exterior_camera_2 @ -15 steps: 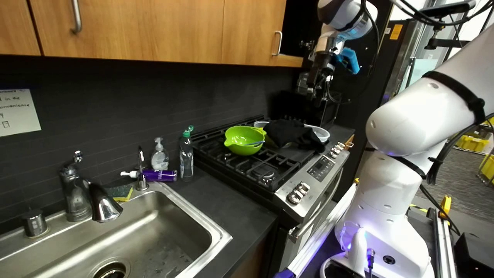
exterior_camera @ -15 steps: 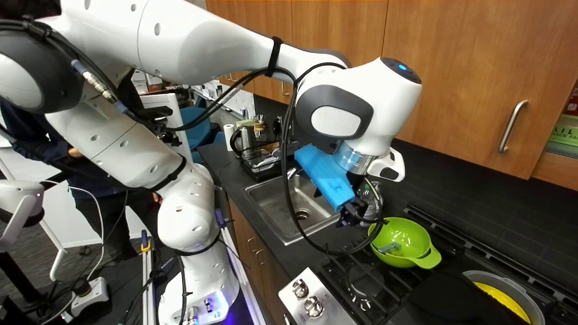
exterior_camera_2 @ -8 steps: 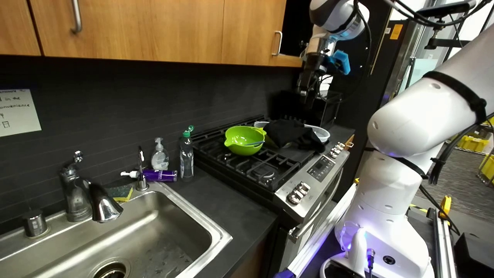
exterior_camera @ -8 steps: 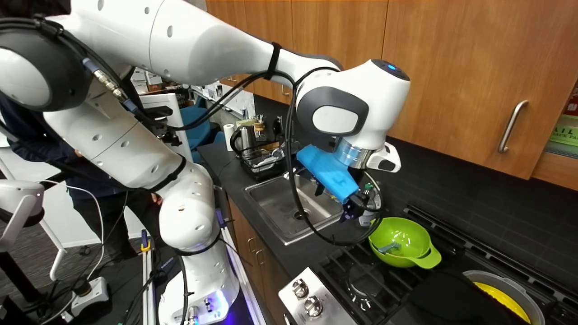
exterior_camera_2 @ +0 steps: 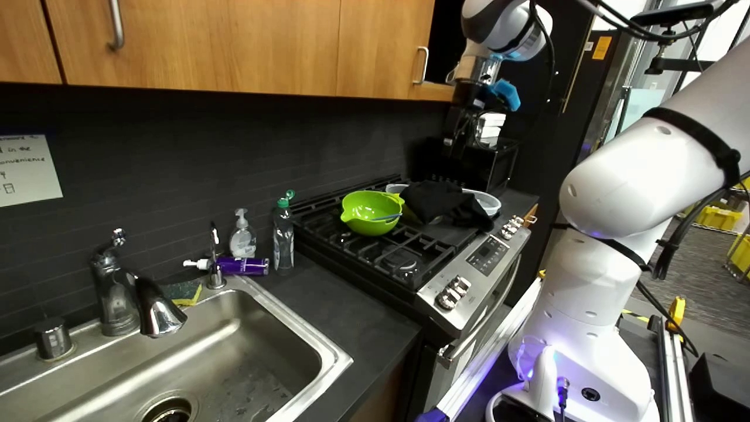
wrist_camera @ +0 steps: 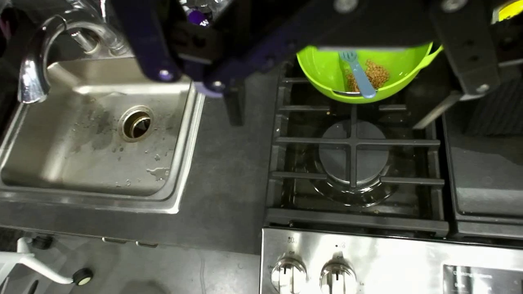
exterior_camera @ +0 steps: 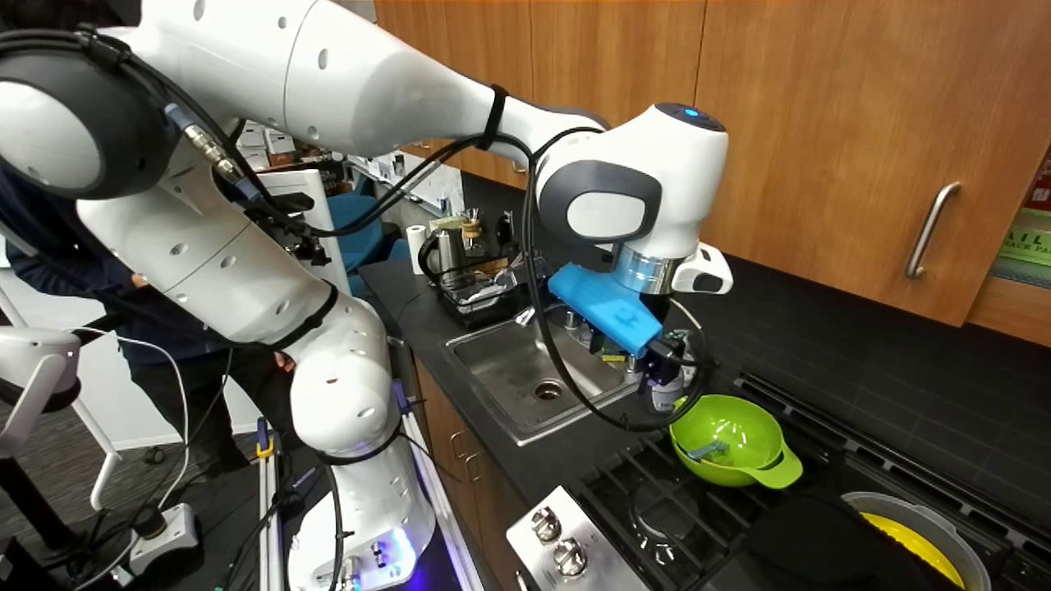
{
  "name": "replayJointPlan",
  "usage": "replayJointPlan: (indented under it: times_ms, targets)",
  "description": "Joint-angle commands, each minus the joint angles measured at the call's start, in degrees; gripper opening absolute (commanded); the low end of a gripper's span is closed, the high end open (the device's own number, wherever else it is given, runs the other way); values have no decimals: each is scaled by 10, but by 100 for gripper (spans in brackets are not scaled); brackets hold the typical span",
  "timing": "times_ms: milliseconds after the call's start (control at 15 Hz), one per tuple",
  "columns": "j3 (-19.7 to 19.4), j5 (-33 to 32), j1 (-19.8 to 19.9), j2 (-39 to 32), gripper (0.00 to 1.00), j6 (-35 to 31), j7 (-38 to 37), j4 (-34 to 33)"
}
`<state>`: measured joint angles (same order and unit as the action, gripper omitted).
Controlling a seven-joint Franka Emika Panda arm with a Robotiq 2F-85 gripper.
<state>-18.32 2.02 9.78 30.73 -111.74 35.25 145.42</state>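
Over the left end of the stove (wrist_camera: 400, 265): one gripper (wrist_camera: 325, 125), suspended in mid-air. Its fingers are spread well apart; nothing is pinched between them, and no contact is seen. Lower down, set at the far end of the left grate (wrist_camera: 402, 142): one green bowl (wrist_camera: 320, 67), its handle turned right. The bowl is placed beneath the level of the fingertips and to their far side, well apart; in the wrist view it is framed between the two fingers. Contained in it: one blue slotted utensil (wrist_camera: 360, 77), its long axis laid aslant, the slotted head at the far left, the handle end seen over the near rim; also a heap of brown grains (wrist_camera: 378, 74), kind not identified. Right of the bowl: one black cloth (exterior_camera_2: 439, 202), by which a grey vessel (exterior_camera: 948, 529) is partly hidden. Left of the stove, across a strip of counter (wrist_camera: 229, 183): one steel sink (wrist_camera: 182, 163). About its far right corner: one purple bottle (exterior_camera_2: 245, 266), laid on its side; one clear bottle (exterior_camera_2: 283, 234), green-capped, stood upright.
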Motion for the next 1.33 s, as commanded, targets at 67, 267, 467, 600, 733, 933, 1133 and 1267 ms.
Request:
replayJointPlan:
  times_ms: [67, 267, 467, 600, 733, 933, 1133, 1267]
  targets:
    - [-1, -9, -4, 0, 100, -6, -7, 3]
    - [0, -9, -4, 0, 100, -7, -9, 4]
    - [0, -9, -4, 1, 100, -7, -9, 4]
    - [0, -9, -4, 1, 100, -7, -9, 5]
    - [0, -9, -4, 1, 100, -7, -9, 5]
    - [1, -18, 7, 4, 100, -5, -28, 10]
    - [14, -40, 6, -17, 100, -14, -61, -2]
    - [19, -47, -6, -33, 100, -14, -63, -12]
